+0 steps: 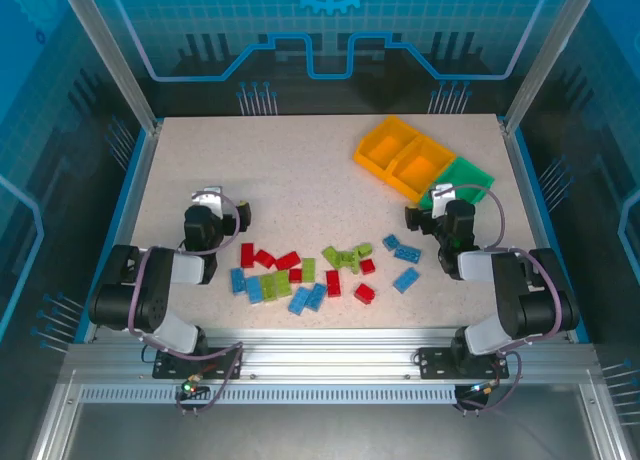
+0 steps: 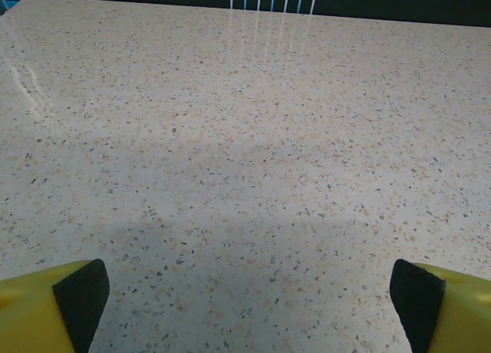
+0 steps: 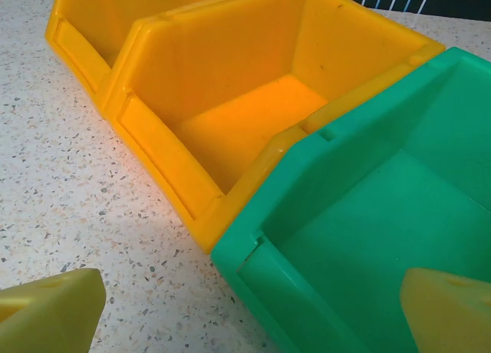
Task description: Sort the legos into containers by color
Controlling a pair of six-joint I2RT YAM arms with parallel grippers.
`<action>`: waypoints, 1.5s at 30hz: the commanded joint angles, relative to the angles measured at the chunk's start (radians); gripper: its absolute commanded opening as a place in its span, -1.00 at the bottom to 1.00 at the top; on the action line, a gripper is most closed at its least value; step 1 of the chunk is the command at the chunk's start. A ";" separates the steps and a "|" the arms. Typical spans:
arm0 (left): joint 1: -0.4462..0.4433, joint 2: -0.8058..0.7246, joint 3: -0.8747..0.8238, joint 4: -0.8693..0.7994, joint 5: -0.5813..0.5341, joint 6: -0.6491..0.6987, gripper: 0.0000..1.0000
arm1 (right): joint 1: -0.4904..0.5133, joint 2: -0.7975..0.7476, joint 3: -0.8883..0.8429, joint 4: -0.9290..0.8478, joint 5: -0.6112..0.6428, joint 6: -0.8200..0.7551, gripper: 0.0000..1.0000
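Both tools stand spread wide and empty, we note: the left tool [image 2: 247, 303] over bare counter [image 2: 245, 138], the right tool [image 3: 245, 315] facing the green bin [image 3: 368, 230]. Red, blue and green bricks [image 1: 288, 260] lie scattered between the arms; three joined bins [image 1: 405, 157] sit far right.

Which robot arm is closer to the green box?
Right. The right tool sits just in front of the green bin, almost at its near wall. The left tool is far off across the table, beyond the scattered legos.
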 commanded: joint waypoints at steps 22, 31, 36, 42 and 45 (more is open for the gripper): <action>-0.004 0.006 0.022 0.013 0.025 0.025 0.98 | -0.017 0.002 0.007 0.032 -0.031 0.007 1.00; -0.008 -0.073 0.064 -0.143 0.009 0.025 0.98 | -0.019 -0.089 0.191 -0.369 0.011 0.056 1.00; -0.010 -0.256 0.316 -0.803 -0.013 -0.149 0.98 | -0.029 -0.150 0.437 -0.899 0.038 0.165 0.97; -0.092 -0.378 0.390 -1.074 -0.018 -0.246 0.98 | -0.187 -0.065 0.632 -1.270 -0.024 0.432 0.87; -0.138 -0.428 0.369 -1.119 -0.030 -0.270 0.97 | -0.237 0.017 0.709 -1.376 -0.024 0.449 0.76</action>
